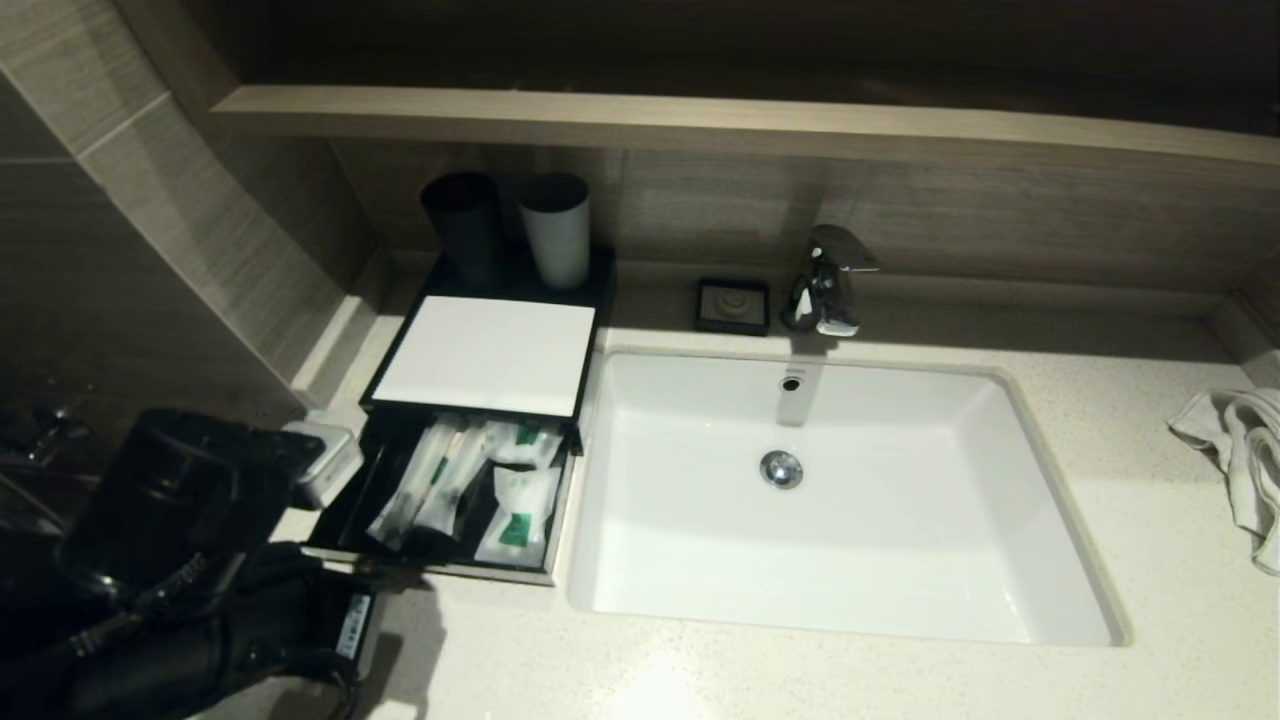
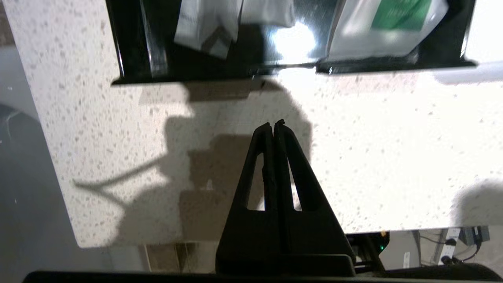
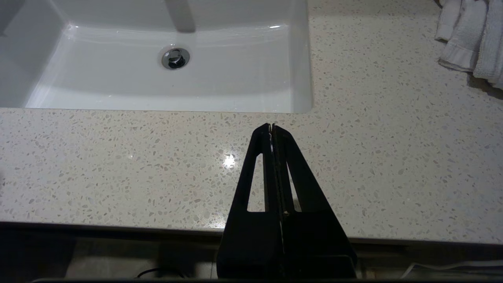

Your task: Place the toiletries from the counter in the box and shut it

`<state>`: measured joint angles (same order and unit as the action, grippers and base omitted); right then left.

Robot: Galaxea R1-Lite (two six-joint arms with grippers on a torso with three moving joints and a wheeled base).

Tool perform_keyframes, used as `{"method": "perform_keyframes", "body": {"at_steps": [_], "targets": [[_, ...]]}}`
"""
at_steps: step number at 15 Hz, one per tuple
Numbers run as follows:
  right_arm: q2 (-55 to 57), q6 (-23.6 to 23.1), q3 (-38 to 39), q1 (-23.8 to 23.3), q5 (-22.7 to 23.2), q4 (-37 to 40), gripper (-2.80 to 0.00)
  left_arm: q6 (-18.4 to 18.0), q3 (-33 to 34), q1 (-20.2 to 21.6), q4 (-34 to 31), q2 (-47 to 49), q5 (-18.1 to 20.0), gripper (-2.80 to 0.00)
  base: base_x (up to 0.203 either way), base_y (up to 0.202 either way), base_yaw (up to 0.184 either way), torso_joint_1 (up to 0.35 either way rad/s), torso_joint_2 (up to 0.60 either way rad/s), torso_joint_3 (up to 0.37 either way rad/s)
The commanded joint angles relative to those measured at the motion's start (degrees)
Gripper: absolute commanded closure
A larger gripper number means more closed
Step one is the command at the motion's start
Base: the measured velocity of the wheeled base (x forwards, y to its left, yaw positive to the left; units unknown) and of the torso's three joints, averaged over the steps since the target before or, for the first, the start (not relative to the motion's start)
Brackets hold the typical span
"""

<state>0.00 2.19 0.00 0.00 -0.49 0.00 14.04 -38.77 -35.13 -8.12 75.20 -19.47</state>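
counter [image 1: 800, 670]: speckled cream stone top, runs across the whole near side and wraps around the basin. Glossy, throwing glare in a few spots.

sink [image 1: 900, 560]: white rectangular basin set into the counter, drain [image 1: 781, 468] in the middle, chrome faucet [image 1: 828, 280] at the back edge.

left arm [image 1: 180, 560]: big dark mass at the near left corner, reaching toward the front of the drawer.

box [image 1: 490, 352]: low black box with a flat white top panel, just left of the sink. Its drawer [image 1: 350, 500] is pulled out toward the robot, so it's clearly not closed yet.

towel [image 1: 1245, 460]: white, bunched up at the far right edge of the counter, well apart from everything else.

cups [image 1: 555, 228]: one black and one grey, standing upright side by side on the back of the box's top.

toiletries [image 1: 470, 485]: all sitting inside the open drawer. The two long thin packets [image 1: 425, 480] lie on the left part, the two squarish pouches [image 1: 520, 510] with green labels on the right.

soap dish [image 1: 733, 305]: small black square thing by the wall, between the box and the faucet.

left gripper [image 2: 274, 125]: clenched tight, holding nothing, hovering over bare counter just in front of the drawer's front lip, not touching it as far as I can see.

right gripper [image 3: 271, 126]: also clamped together and empty, parked over the counter near the sink's front right corner.
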Motion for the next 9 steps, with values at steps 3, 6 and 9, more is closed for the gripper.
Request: {"method": "perform_keyframes", "body": {"at_steps": [3,6,9], "targets": [[0.0,0.0,0.1,0.0,0.0,0.0,0.0,0.7,2.5,0.3,0.2,-1.1,0.2,0.0,0.0,0.0,0.0,0.0,0.0,0.0],[0.0,0.0,0.0,0.0,0.0,0.0,0.0,3.6,2.4,0.5,0.3,1.8,0.1,0.0,0.0,0.0,0.0,0.0,0.0,0.0],[0.0,0.0,0.0,0.0,0.0,0.0,0.0,4.6,2.3,0.6,1.0,4.2,0.0,0.0,0.0,0.0,0.0,0.0,0.0,0.0]]}}
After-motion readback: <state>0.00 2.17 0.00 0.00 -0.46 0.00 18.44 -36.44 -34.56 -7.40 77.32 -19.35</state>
